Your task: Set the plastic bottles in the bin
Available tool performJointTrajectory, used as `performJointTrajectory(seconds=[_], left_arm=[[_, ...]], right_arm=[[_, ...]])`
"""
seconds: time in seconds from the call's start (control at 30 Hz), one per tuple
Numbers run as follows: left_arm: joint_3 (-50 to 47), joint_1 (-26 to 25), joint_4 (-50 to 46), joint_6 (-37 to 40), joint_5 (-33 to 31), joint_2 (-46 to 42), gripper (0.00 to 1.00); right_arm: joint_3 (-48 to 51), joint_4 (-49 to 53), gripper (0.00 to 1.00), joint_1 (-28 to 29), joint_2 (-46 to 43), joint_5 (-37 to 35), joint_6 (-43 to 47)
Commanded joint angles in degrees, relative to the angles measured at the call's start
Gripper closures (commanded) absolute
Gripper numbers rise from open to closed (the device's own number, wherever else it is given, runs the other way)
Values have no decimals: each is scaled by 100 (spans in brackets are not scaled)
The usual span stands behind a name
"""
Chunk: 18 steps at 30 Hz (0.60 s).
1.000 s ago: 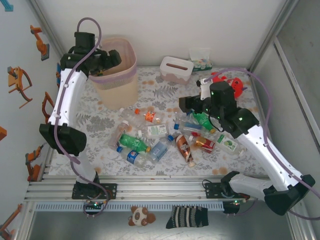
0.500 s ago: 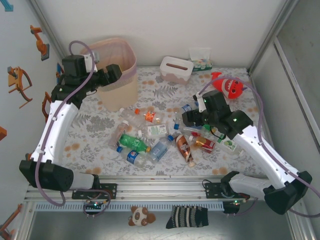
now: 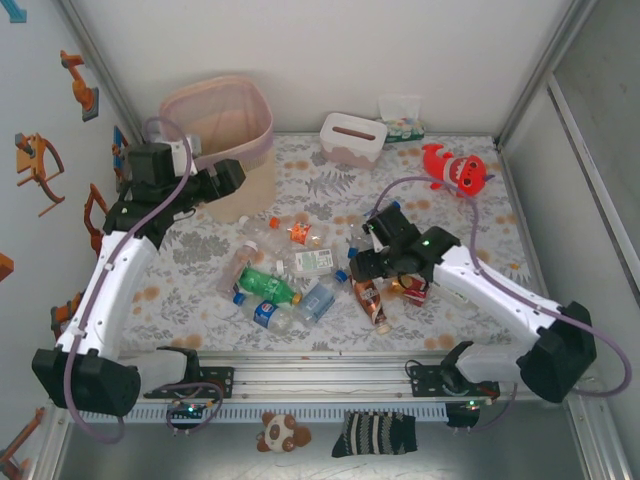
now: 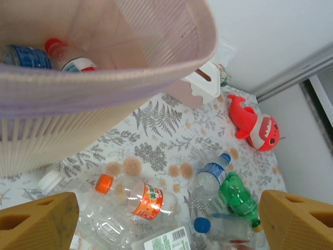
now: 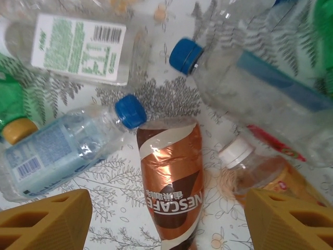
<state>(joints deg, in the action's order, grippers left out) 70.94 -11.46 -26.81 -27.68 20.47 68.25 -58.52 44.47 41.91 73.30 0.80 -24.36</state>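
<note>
Several plastic bottles (image 3: 300, 270) lie scattered mid-table. The beige bin (image 3: 215, 95) with its pink liner stands at the back left. Down inside the bin (image 4: 104, 78) lie a blue-labelled bottle (image 4: 28, 56) and a red-capped bottle (image 4: 70, 57). My left gripper (image 3: 225, 178) hangs open and empty just in front of the bin. Its fingertips (image 4: 36, 221) frame the orange-labelled bottle (image 4: 140, 198). My right gripper (image 3: 362, 268) is low over a brown Nescafe bottle (image 5: 171, 172). That gripper (image 5: 166, 221) is open, one finger on either side of the bottle with gaps showing.
A white tissue box (image 3: 352, 138) and a red shark plush (image 3: 455, 170) sit at the back. A blue-capped clear bottle (image 5: 57, 151) and a white-capped bottle (image 5: 260, 172) lie close on either side of the brown one. Walls close in left and right.
The left arm drew back from above the bin to in front of it. The right arm dropped forward and left onto the brown bottle, its jaws narrowing.
</note>
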Motion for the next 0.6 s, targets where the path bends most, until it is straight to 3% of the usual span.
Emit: performJointTrajectory(seconds=[0.0,0.57], left_arm=[[-156,21,-7,-74,92,-321,11],[-794,13,-105,-203,143,-1100,11]], right_arm=[[109,-30,24,189,330,-73,-218],[390,-541,27,362,1307,-450,102]])
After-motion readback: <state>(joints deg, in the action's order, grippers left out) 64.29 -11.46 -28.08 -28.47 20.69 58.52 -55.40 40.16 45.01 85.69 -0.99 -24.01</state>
